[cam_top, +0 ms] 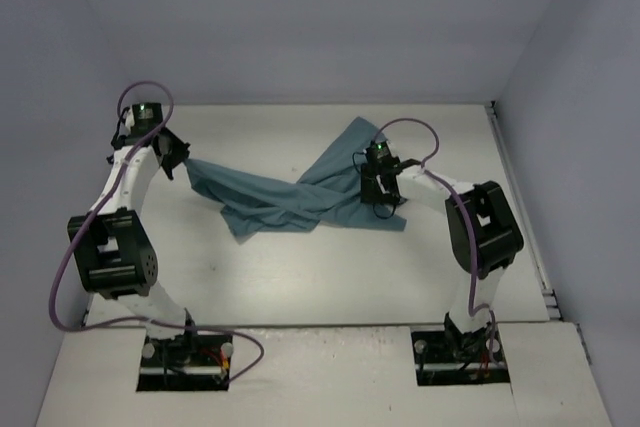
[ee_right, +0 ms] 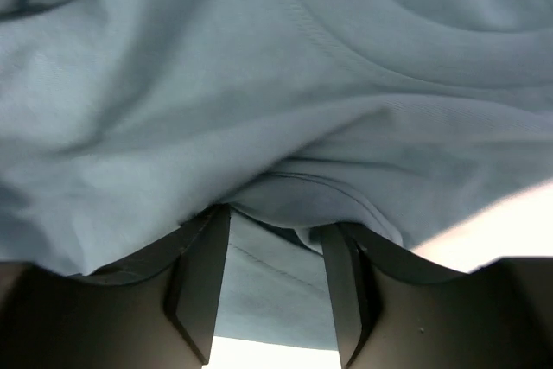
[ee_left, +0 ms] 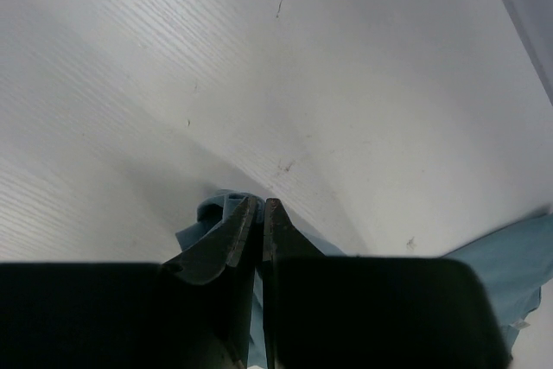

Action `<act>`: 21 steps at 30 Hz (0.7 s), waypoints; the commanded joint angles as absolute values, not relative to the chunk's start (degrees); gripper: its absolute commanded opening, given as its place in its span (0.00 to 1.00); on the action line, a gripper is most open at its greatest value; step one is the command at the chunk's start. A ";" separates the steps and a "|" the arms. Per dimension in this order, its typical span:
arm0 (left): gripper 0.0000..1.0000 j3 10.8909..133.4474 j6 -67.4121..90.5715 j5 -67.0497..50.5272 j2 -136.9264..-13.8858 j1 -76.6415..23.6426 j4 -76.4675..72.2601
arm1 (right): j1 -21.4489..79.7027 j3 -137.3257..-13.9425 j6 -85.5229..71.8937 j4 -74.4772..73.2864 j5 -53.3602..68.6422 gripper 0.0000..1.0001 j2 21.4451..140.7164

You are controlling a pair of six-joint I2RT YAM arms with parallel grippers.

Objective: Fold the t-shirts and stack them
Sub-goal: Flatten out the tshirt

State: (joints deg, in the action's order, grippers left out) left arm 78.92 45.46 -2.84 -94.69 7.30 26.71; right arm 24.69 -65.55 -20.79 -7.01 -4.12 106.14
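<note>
Across the middle of the overhead view, we see the teal t-shirt (cam_top: 290, 197) pulled into a twisted, rumpled band over the white table (cam_top: 300, 277). At centre left, our left gripper (cam_top: 180, 159) has its jaws pressed together on a cloth edge. At centre right, our right gripper (cam_top: 385, 197) has its jaws spread, with cloth lying loosely between them. We judge that no fold is made yet; flattening, folding and stacking are all left.
</note>
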 commanded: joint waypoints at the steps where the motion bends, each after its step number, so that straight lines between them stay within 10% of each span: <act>1: 0.00 83.09 42.74 -3.23 -93.80 7.95 26.72 | 22.67 -65.60 -18.51 -7.66 -6.73 0.47 99.47; 21: 0.00 76.64 41.48 -6.15 -90.26 8.00 26.63 | 13.45 -38.59 -25.31 -7.46 1.25 0.47 77.70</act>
